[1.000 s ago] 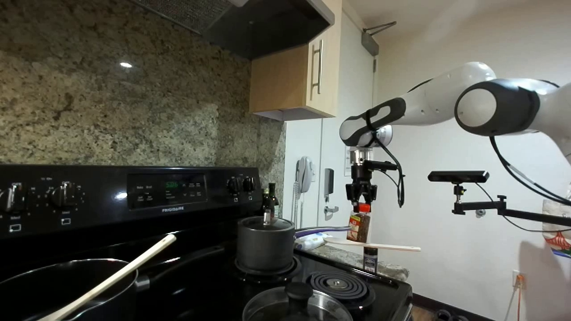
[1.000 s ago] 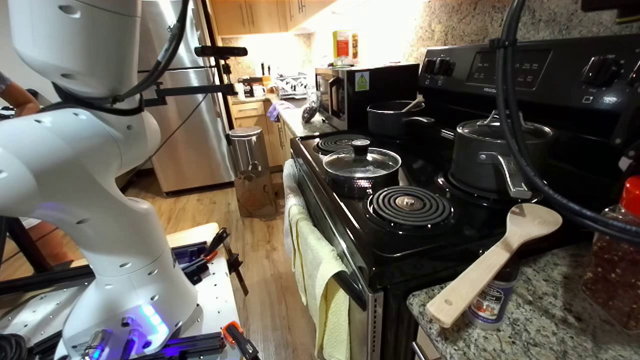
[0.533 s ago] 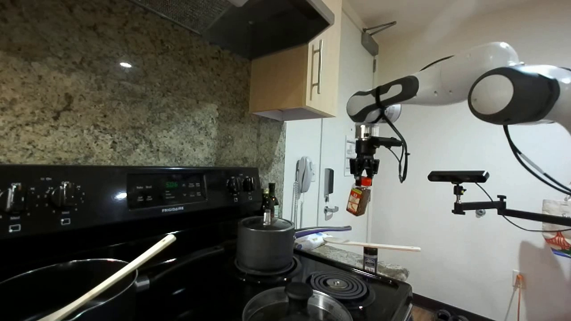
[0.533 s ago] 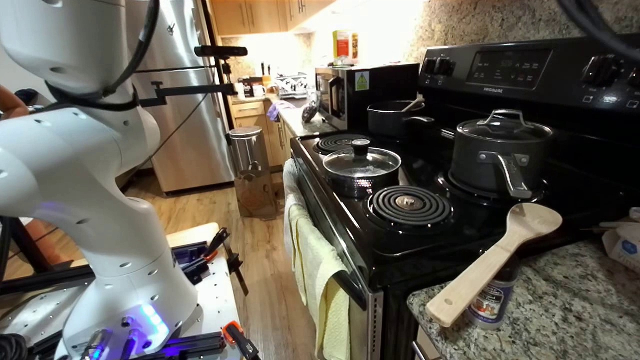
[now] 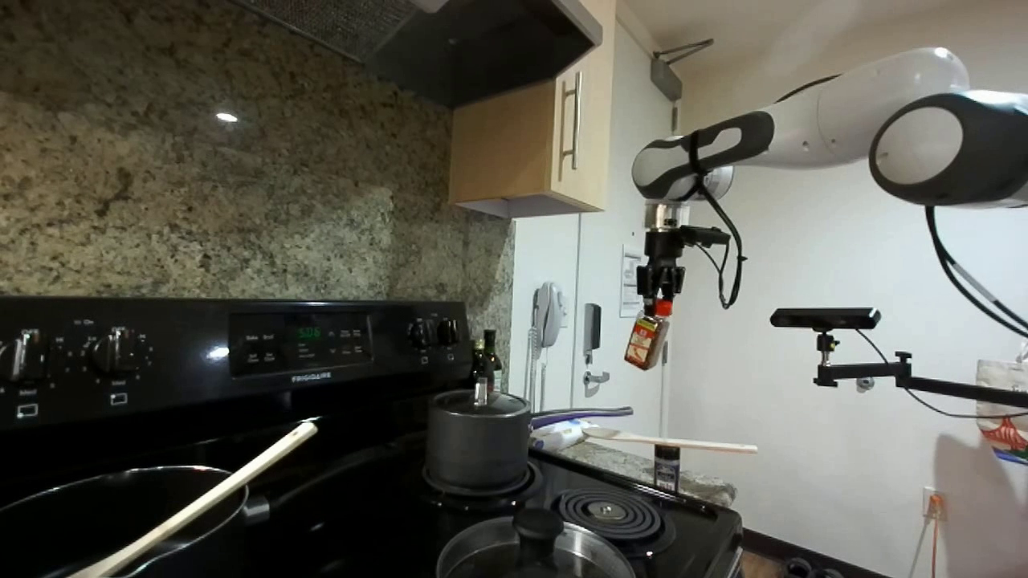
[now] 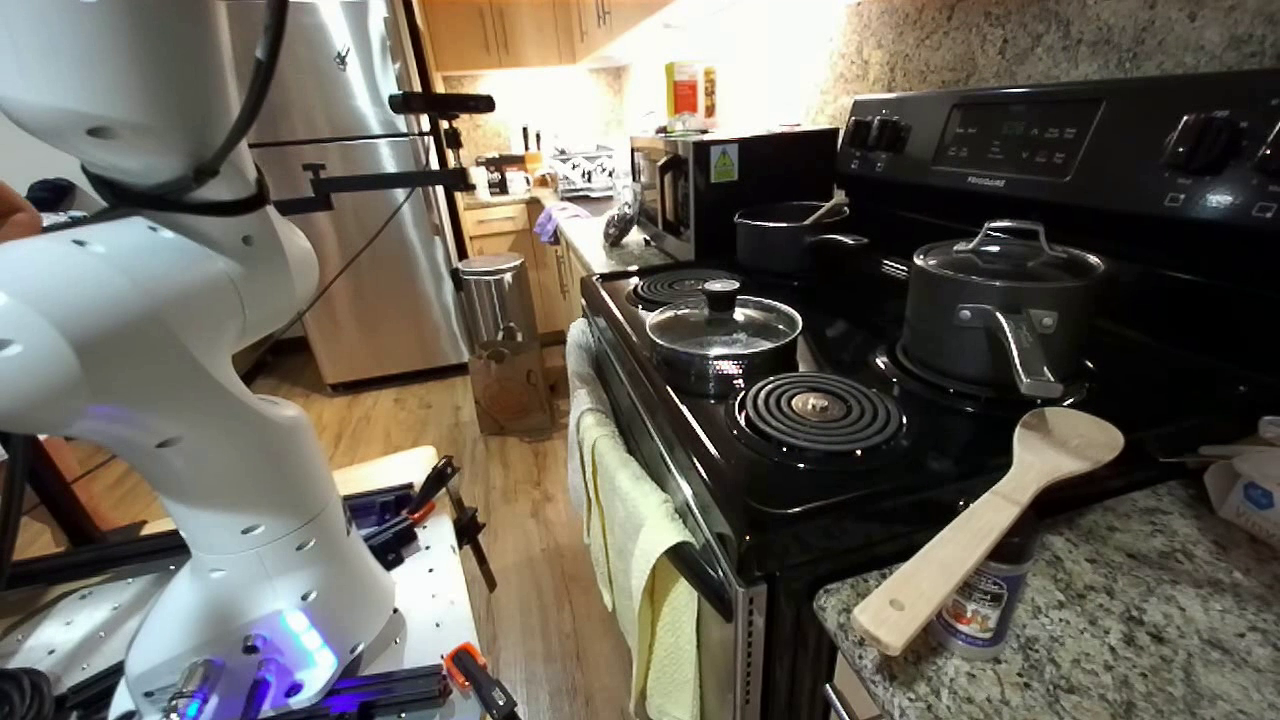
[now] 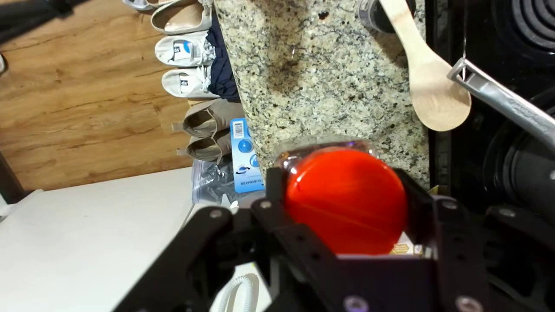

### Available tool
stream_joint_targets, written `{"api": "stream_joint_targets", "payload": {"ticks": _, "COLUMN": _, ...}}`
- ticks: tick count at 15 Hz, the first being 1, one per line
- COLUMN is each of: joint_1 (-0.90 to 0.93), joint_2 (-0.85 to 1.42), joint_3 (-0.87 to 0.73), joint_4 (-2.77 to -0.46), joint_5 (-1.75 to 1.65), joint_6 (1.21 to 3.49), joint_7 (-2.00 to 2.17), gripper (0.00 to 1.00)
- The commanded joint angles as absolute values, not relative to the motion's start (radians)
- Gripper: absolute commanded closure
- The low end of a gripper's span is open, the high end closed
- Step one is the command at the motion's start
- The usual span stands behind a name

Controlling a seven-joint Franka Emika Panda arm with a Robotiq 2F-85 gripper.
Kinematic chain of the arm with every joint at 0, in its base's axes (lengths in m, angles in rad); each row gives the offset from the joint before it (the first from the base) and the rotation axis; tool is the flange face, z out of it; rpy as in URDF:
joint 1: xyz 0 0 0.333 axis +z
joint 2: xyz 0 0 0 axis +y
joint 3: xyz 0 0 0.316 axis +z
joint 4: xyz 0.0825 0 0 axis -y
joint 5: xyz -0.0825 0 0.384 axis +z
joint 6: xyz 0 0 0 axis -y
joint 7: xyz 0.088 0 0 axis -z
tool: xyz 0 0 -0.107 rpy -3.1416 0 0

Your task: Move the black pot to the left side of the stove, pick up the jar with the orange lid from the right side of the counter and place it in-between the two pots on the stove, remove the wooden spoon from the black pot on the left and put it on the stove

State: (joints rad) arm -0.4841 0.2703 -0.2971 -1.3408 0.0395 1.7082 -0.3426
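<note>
My gripper (image 5: 660, 305) is shut on the orange-red lid of the jar (image 5: 646, 341). The jar hangs tilted, well above the counter. In the wrist view the gripper (image 7: 344, 190) has a finger on each side of the jar's lid (image 7: 347, 203); most of the jar's body is hidden below. The gripper and jar are out of view in an exterior view. The black pot (image 6: 775, 245) is at the far left back of the stove (image 6: 840, 350). The wooden spoon (image 5: 201, 502) leans in it. The grey lidded pot (image 5: 478, 441) stands on the back right burner.
A glass-lidded pan (image 6: 724, 345) stands at the stove's front, beside a coil burner (image 6: 820, 412). A second wooden spoon (image 6: 1000, 500) rests on a spice bottle (image 6: 980, 605) on the granite counter. The range hood (image 5: 490, 48) and cabinet (image 5: 522, 152) overhang the stove.
The gripper has lifted the jar up from beside the counter spoon, slowing in the last half second. The jar has gone from nearly upright to tilted. The pots and spoons have not moved.
</note>
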Motion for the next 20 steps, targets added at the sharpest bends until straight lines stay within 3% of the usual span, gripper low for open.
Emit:
{"api": "stream_joint_targets", "payload": {"ticks": 1, "joint_1": -0.484, "joint_2": 0.272, "joint_3": -0.297, "joint_4": -1.341, "joint_5": 0.04, "joint_6": 1.708, "joint_7": -0.343, "gripper": 0.63}}
{"api": "stream_joint_targets", "payload": {"ticks": 13, "joint_1": -0.319, "joint_2": -0.332, "joint_3": -0.265, "joint_4": -1.89, "joint_5": -0.125, "joint_6": 1.76, "joint_7": -0.189, "gripper": 0.63}}
{"api": "stream_joint_targets", "payload": {"ticks": 14, "joint_1": -0.326, "joint_2": -0.203, "joint_3": -0.31, "joint_4": -1.743, "joint_5": -0.086, "joint_6": 1.707, "joint_7": -0.24, "gripper": 0.38}}
{"api": "stream_joint_targets", "payload": {"ticks": 18, "joint_1": -0.297, "joint_2": -0.323, "joint_3": -0.288, "joint_4": -1.866, "joint_5": -0.104, "joint_6": 1.726, "joint_7": -0.204, "gripper": 0.38}}
{"api": "stream_joint_targets", "payload": {"ticks": 19, "joint_1": -0.297, "joint_2": -0.324, "joint_3": -0.289, "joint_4": -1.872, "joint_5": -0.105, "joint_6": 1.73, "joint_7": -0.204, "gripper": 0.63}}
{"api": "stream_joint_targets", "payload": {"ticks": 20, "joint_1": -0.289, "joint_2": -0.315, "joint_3": -0.287, "joint_4": -1.862, "joint_5": -0.113, "joint_6": 1.74, "joint_7": -0.228, "gripper": 0.63}}
